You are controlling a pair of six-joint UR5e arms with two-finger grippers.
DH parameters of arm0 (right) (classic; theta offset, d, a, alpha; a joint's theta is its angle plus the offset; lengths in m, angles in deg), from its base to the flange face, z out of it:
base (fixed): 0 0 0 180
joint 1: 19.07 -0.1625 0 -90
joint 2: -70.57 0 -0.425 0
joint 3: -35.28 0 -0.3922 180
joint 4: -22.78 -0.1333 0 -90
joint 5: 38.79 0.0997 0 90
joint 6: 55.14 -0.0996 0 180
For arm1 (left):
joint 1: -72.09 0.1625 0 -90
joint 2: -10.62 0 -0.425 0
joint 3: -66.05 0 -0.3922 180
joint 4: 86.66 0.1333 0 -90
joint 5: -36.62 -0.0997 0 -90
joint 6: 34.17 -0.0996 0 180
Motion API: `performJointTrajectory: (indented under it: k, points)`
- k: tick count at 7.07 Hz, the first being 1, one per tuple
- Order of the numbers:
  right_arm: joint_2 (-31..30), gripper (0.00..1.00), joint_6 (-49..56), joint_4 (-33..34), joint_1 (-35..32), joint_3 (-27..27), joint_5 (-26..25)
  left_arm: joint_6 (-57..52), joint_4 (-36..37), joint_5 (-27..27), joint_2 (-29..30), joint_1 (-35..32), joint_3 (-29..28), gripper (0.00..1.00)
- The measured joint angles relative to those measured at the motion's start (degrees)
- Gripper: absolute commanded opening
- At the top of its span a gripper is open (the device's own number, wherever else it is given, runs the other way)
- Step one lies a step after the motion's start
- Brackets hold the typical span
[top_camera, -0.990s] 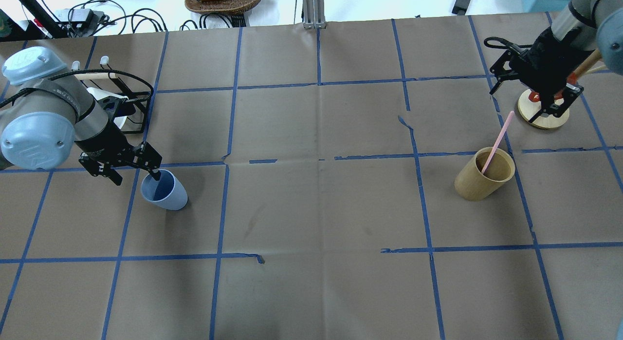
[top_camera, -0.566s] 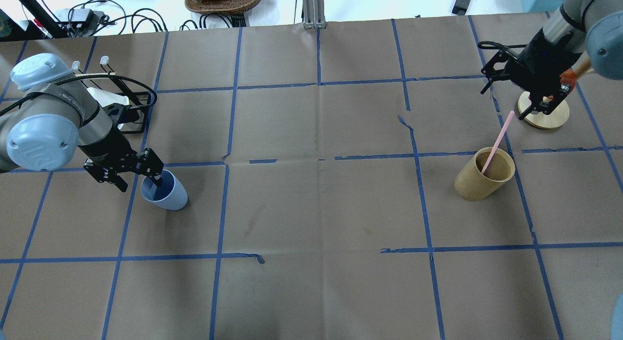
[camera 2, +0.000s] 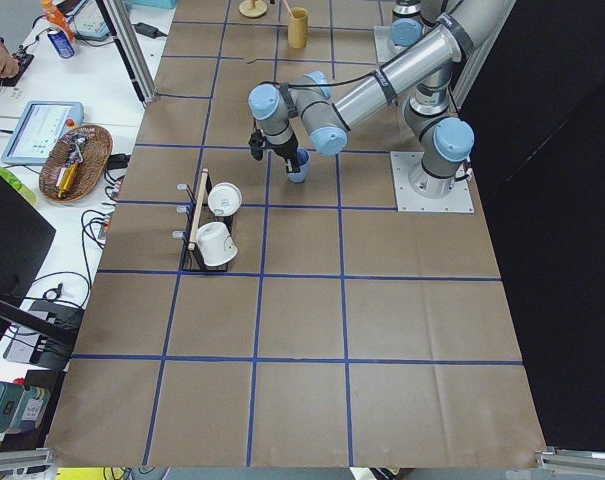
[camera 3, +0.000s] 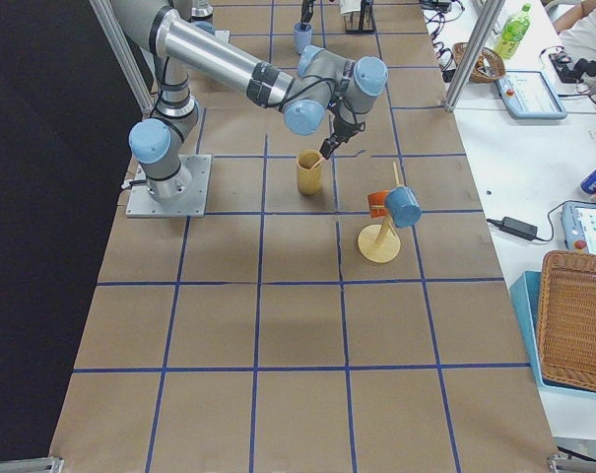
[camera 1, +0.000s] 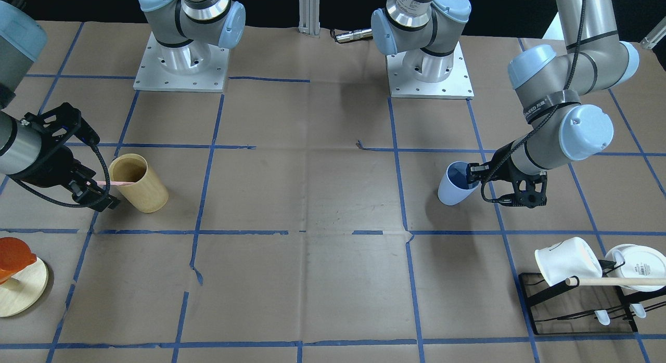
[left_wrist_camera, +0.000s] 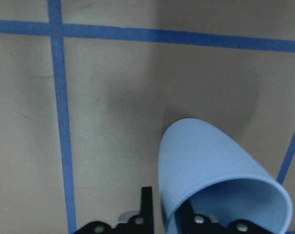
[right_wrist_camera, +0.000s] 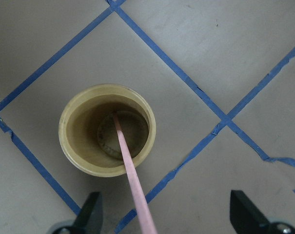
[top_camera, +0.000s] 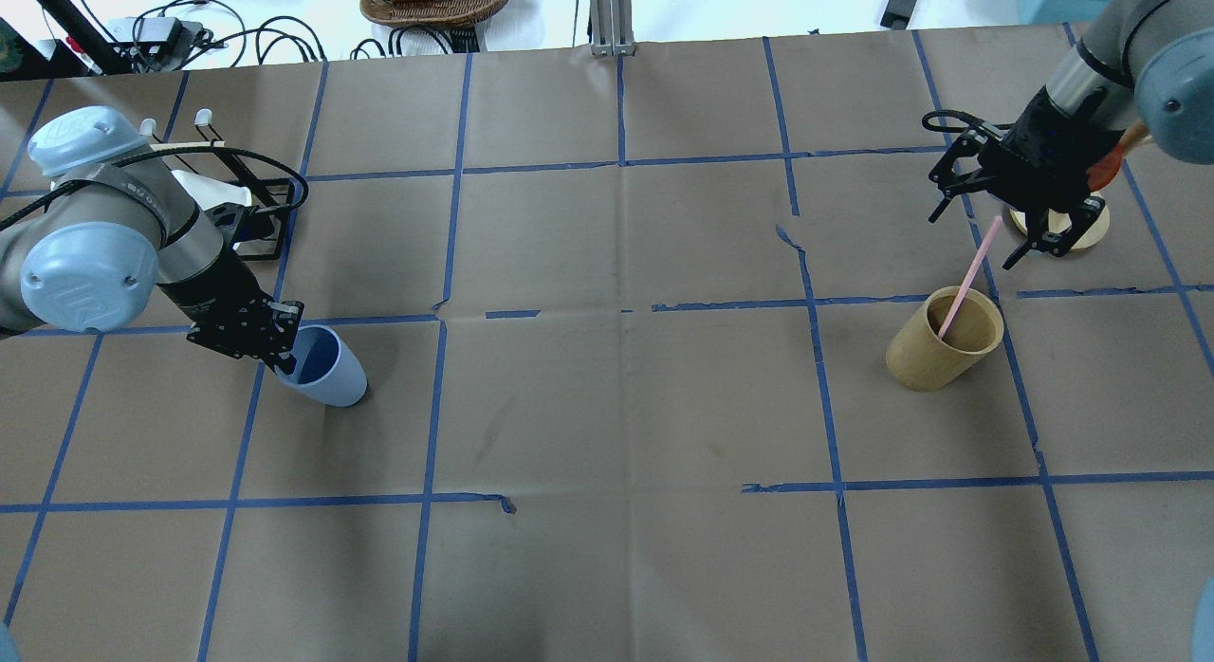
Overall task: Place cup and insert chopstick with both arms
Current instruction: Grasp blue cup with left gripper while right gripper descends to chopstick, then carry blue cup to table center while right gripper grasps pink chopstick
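Observation:
The light blue cup (top_camera: pixel 334 377) stands slightly tilted on the left part of the table, on the right in the front view (camera 1: pixel 450 192). My left gripper (top_camera: pixel 285 357) is shut on its rim, one finger inside and one outside, as the left wrist view (left_wrist_camera: pixel 167 212) shows with the cup (left_wrist_camera: pixel 206 156). The pale pink chopstick (top_camera: pixel 967 273) leans in a tan wooden cylinder (top_camera: pixel 934 360) on the right. My right gripper (top_camera: pixel 979 233) is open and straddles the chopstick's upper end without touching it; the right wrist view shows the chopstick (right_wrist_camera: pixel 130 170) between the spread fingers (right_wrist_camera: pixel 91 212).
A black rack (camera 1: pixel 572 306) with white mugs (camera 1: pixel 567 259) stands behind my left arm. A round wooden stand (camera 1: pixel 18 290) with an orange cup (camera 1: pixel 13 251) stands just beyond my right gripper. Blue tape lines grid the brown paper.
My left gripper closed on the cup's rim; the cup tilted slightly. My right gripper moved from over the wooden stand to the chopstick's top, staying open.

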Motion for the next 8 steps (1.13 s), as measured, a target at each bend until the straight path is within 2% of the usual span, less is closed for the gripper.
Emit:
performJointTrajectory:
  k: [3,5,8]
  points:
    - [-0.03,0.71,3.3,-0.23,0.32,0.1,-1.04,2.04,-2.67,1.06,-2.34,-1.02,-2.53,0.0]
    - [-0.02,0.54,4.69,-0.29,0.63,0.21,-1.71,7.16,-2.81,5.44,-2.56,-5.63,-5.33,0.0]
    - [-1.07,0.23,4.99,-0.46,0.7,0.35,-1.9,21.79,-1.61,7.39,3.49,-20.24,-16.37,0.0]
